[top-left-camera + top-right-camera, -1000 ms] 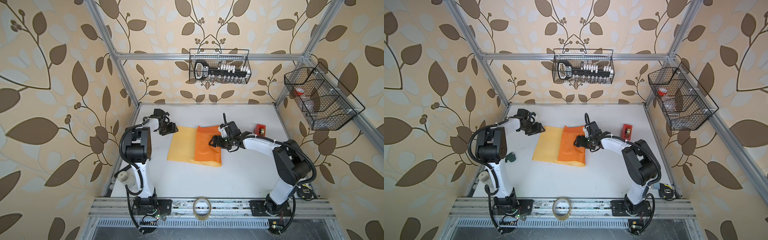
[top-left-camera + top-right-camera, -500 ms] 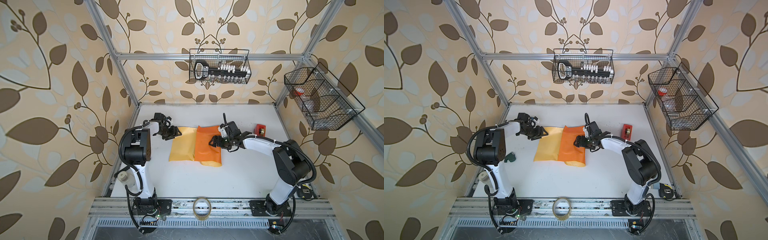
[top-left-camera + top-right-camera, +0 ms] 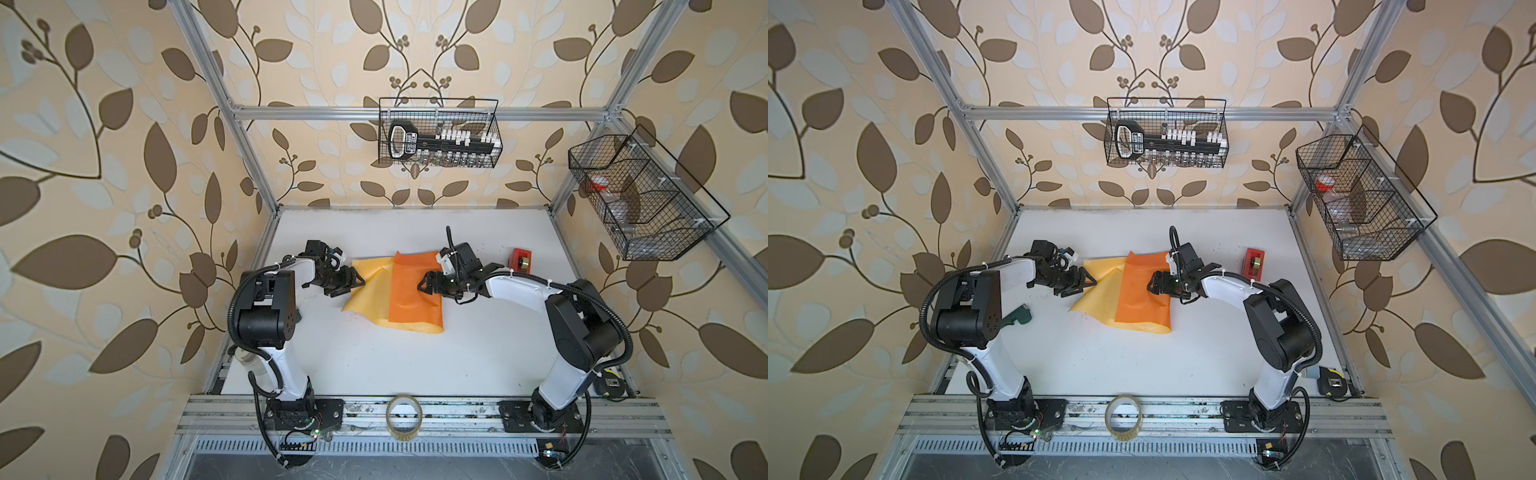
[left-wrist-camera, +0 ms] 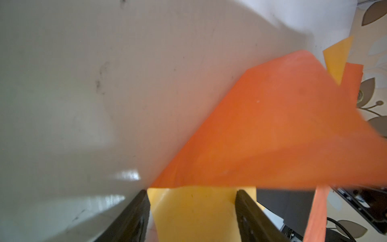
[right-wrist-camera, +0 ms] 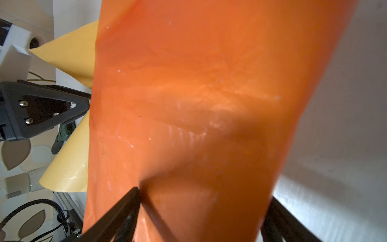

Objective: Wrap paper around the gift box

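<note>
1. The left pincer point(image 4: 191, 191) is released, jaws apart; the paper point(image 3: 413, 299) has its yellow edge between them.
2. The right pincer point(image 5: 204, 194) is released wide, straddling the orange flap on the worktop point(image 3: 415, 365).

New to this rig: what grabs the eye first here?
The paper, bright orange folded over yellow, lies in the middle of the white table and stands out in both top views. The left gripper sits at its yellow edge, and the right gripper rests on the orange flap. A red tape dispenser stands far right, and a clear tape roll is on the front rail.
</note>
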Tool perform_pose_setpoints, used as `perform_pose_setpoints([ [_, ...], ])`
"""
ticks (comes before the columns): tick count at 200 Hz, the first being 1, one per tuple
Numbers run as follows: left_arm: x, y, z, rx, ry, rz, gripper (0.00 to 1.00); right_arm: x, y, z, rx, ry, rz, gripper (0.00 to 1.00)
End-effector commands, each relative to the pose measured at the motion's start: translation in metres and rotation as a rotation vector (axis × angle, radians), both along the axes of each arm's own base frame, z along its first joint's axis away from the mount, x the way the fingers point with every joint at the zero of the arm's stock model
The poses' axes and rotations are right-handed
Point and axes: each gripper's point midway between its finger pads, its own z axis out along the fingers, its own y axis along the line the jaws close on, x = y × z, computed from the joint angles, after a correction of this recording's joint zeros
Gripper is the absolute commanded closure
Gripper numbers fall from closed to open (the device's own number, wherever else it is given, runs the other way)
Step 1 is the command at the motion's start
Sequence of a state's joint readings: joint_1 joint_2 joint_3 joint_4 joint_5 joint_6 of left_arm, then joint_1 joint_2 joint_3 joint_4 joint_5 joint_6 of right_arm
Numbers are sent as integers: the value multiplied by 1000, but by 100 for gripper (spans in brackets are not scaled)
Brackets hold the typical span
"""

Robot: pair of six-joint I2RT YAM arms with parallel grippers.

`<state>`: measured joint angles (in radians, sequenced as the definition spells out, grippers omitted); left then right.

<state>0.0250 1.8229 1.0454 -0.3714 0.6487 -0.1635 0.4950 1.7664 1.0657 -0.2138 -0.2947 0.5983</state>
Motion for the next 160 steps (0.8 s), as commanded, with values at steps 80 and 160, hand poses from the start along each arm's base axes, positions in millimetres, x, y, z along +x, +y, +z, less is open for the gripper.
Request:
perform_pose_setpoints([
  [80, 6, -1, 51, -126, 39, 150, 39, -28, -25, -41, -153, 124, 2, 16],
  [160, 13, 9, 65, -69, 9, 194, 61, -28, -24, -41, -152, 122, 5, 16],
])
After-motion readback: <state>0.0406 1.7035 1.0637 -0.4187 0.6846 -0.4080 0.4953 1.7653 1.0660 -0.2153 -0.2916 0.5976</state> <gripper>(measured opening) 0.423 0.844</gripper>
